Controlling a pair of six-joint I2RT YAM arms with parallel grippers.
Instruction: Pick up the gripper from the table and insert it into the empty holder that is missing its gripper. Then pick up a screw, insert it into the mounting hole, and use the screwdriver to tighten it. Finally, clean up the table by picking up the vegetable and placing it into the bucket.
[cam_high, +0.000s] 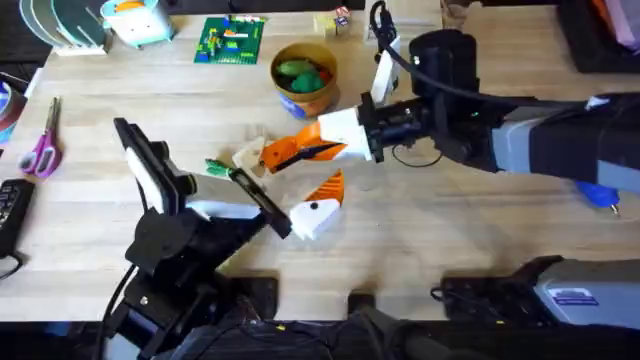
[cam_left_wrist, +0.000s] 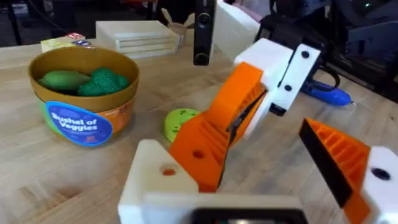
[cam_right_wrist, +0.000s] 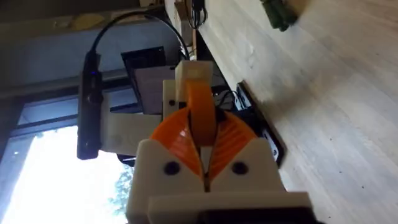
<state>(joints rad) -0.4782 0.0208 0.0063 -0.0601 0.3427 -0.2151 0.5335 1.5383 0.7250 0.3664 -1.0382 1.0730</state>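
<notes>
Left wrist view: your right tool pinches the gripper shut; misalignment at the holder could jam it.

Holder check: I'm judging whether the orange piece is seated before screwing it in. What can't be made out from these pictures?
- Contact between the gripper and the holder: left wrist view, covered by the wedge itself.
- Screwdriver: left wrist view, partly behind the right gripper.
- Vegetable: right wrist view, cut off by the edge.
</notes>
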